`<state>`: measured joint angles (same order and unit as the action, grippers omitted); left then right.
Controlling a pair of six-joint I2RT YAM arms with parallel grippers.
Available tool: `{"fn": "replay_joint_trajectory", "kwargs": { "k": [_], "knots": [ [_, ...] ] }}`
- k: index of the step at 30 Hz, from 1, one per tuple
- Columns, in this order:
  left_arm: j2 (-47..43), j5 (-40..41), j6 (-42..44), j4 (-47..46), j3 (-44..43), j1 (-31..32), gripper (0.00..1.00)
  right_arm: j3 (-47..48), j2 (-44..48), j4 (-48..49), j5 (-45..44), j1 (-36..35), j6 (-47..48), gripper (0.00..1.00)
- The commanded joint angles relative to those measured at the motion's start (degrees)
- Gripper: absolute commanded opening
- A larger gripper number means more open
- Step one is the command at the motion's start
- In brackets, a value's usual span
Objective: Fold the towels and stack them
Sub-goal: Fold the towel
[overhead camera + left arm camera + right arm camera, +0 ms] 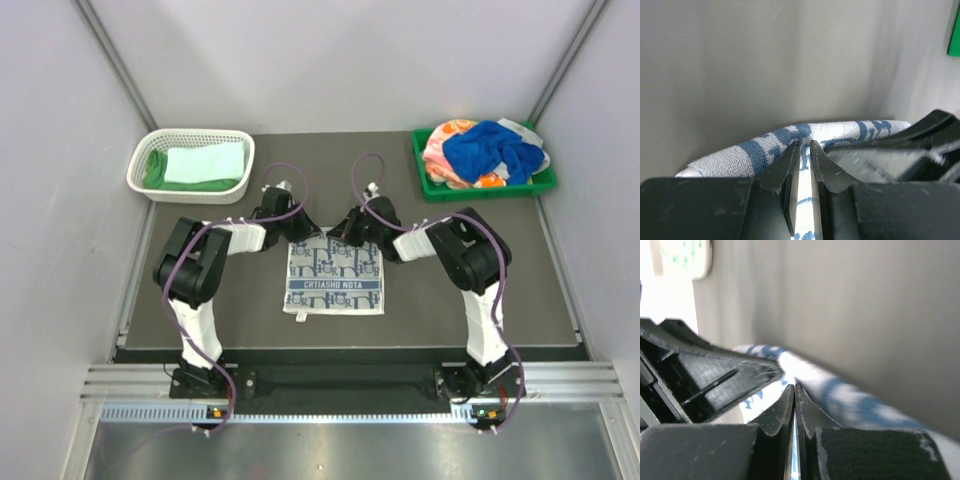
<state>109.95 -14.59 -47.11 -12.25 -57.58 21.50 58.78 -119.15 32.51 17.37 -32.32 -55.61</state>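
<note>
A white towel with grey-blue lettering (335,278) lies flat on the dark table, mid-centre. My left gripper (302,228) is at its far edge, left of centre, shut on the towel's edge; in the left wrist view the jaws (805,143) pinch the cloth (765,146) with a thin gap. My right gripper (340,232) is at the same far edge just to the right, shut on the towel (850,400), jaws (794,386) nearly touching. The two grippers are close together; each shows in the other's wrist view.
A white mesh basket (143,160) at the back left holds a pale mint towel (205,160) on a bright green one (155,170). A green tray (430,185) at the back right holds a royal blue towel (490,148) and an orange-pink print towel (445,145).
</note>
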Motion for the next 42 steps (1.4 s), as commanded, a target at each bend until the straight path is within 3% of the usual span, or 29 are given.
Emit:
{"fn": "replay_joint_trajectory", "kwargs": {
  "k": [1, 19, 24, 36, 42],
  "knots": [
    [2.2, 3.1, 0.8, 0.2, 1.2, -0.8, 0.20, -3.1, -1.0, 11.7, 0.5, 2.5, -5.0, 0.02],
    [-0.4, 4.2, 2.6, 2.1, 3.9, -3.7, 0.19, -16.3, 5.2, 16.1, 1.8, 14.7, -4.8, 0.01],
    [-1.6, 4.8, 3.7, 3.2, 3.2, -4.0, 0.20, -15.2, 5.9, 10.8, 1.9, 15.3, -1.7, 0.00],
    [-6.5, 13.4, 9.3, 11.0, 2.1, -7.0, 0.22, -15.5, 5.1, 9.6, 3.1, 16.4, -0.2, 0.00],
    [-6.3, 13.8, 10.9, 12.0, 0.7, -7.1, 0.22, -13.7, 6.5, 7.3, 4.0, 16.4, 1.6, 0.00]
  ]
}}
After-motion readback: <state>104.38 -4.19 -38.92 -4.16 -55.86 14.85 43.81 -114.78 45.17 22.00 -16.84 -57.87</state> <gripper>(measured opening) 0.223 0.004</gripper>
